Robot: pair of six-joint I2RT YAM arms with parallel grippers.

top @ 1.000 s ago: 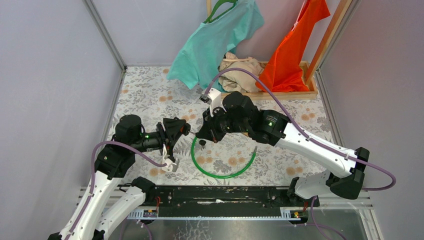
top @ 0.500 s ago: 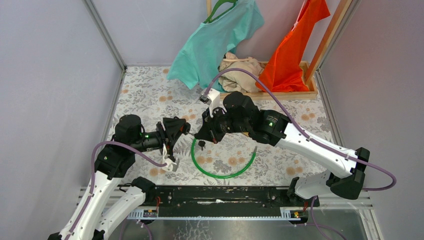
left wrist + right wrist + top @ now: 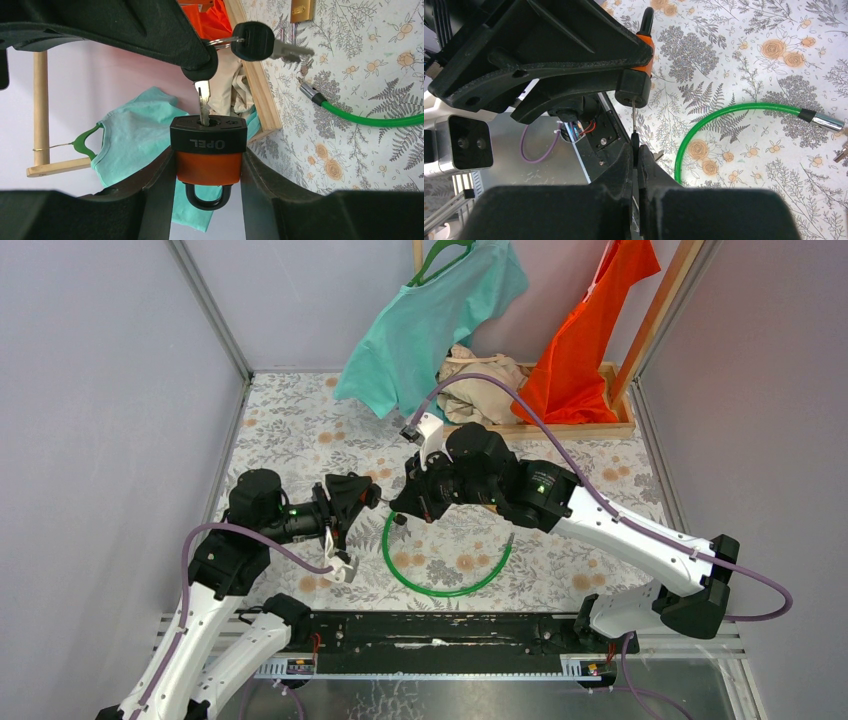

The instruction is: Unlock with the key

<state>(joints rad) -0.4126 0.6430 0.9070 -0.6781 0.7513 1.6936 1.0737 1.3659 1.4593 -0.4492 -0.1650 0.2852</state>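
Note:
My left gripper [image 3: 208, 167] is shut on an orange padlock [image 3: 208, 162] with a black top marked OPEL; its black shackle points back toward the wrist. My right gripper [image 3: 635, 145] is shut on the black head of a key [image 3: 202, 97], whose blade tip sits in the keyhole on the padlock's top. A second black-headed key [image 3: 255, 41] dangles from the same ring. In the top view the two grippers meet above the table, the left gripper [image 3: 368, 498] facing the right gripper [image 3: 402, 508]. In the right wrist view the padlock [image 3: 644, 47] shows between the left gripper's fingers.
A green cable [image 3: 440, 585] with metal ends lies curved on the floral table below the grippers. At the back stand a wooden rack [image 3: 575, 428] with a teal shirt [image 3: 420, 330], an orange garment [image 3: 585, 340] and beige cloth [image 3: 485, 380]. Grey walls enclose both sides.
The right gripper with the key has shifted slightly left toward the padlock. The dangling key has swung up close under the right gripper. The left arm has held still.

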